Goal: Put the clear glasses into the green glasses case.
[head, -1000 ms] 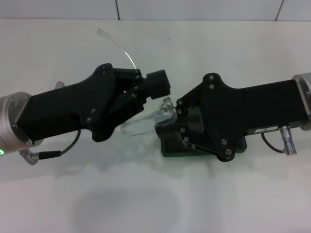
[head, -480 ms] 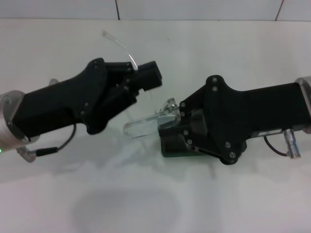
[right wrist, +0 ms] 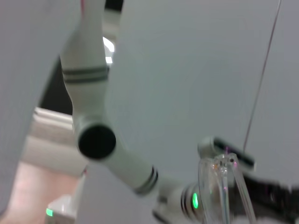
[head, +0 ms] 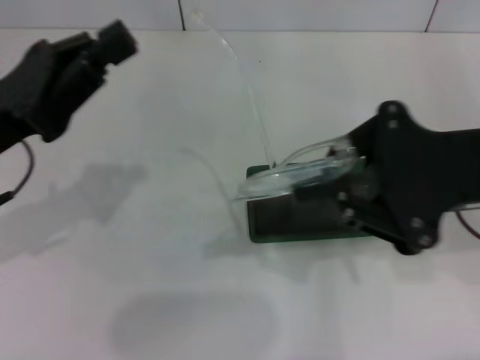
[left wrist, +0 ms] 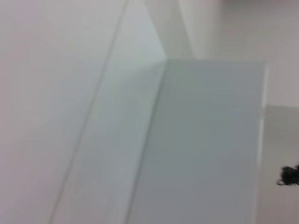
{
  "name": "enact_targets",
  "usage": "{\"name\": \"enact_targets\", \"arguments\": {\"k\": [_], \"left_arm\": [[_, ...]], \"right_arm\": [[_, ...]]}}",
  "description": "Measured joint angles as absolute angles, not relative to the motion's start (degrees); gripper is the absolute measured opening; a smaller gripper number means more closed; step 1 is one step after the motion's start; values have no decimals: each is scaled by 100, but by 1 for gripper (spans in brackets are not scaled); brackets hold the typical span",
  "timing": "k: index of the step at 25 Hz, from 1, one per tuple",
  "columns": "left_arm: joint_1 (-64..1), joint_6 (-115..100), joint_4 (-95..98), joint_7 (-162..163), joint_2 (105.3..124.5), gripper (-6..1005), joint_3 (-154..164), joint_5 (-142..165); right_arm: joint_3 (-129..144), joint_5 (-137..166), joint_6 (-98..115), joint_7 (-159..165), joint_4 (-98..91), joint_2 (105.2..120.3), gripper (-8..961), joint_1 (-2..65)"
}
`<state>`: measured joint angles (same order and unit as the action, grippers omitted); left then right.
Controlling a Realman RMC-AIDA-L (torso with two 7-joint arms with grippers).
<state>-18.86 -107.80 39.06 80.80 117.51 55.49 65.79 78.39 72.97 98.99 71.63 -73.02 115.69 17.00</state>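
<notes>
Presently, head view: right gripper [head: 341,180] apparently clenched on clear glasses [head: 300,171], lens over green glasses case [head: 304,219] mid-bench for insertion. Left gripper [head: 90,45] at far-left corner; claw closed. Right wrist view: glasses close to camera. Left wrist view: nothing relevant.

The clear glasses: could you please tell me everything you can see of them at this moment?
The clear glasses look like colourless transparent plastic, with a wraparound lens and thin arms. The lens lies along the far edge of the green case, partly over it, at the right gripper, whose grip on it cannot be made out. One arm rises up and away toward the wall; another thin arm curves out over the table. The left gripper is well clear.
</notes>
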Motion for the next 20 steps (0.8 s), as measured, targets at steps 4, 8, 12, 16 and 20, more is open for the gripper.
{"name": "enact_targets", "arguments": {"k": [4, 8, 12, 16, 20], "left_arm": [[-1754, -10775, 3862, 8092, 11703, 57, 5351, 6579], [-1805, -10767, 3656, 8069, 11685, 57, 5379, 6628], [-2010, -10769, 3607, 8074, 11777, 57, 5392, 6978], [-2255, -10782, 3603, 8098, 11914, 57, 5470, 7327], [-2458, -10785, 3544, 8101, 11966, 57, 5731, 7387]], "right_arm": [[7546, 6973, 10651, 6764, -7159, 11554, 54, 1628], [7426, 6791, 11195, 6531, -7066, 11561, 54, 1663], [7462, 6729, 11335, 6453, -7051, 11572, 54, 1751], [7543, 6705, 11364, 6344, -6886, 11589, 54, 1921], [7586, 6644, 11397, 6218, -6556, 11592, 54, 2106]]}}
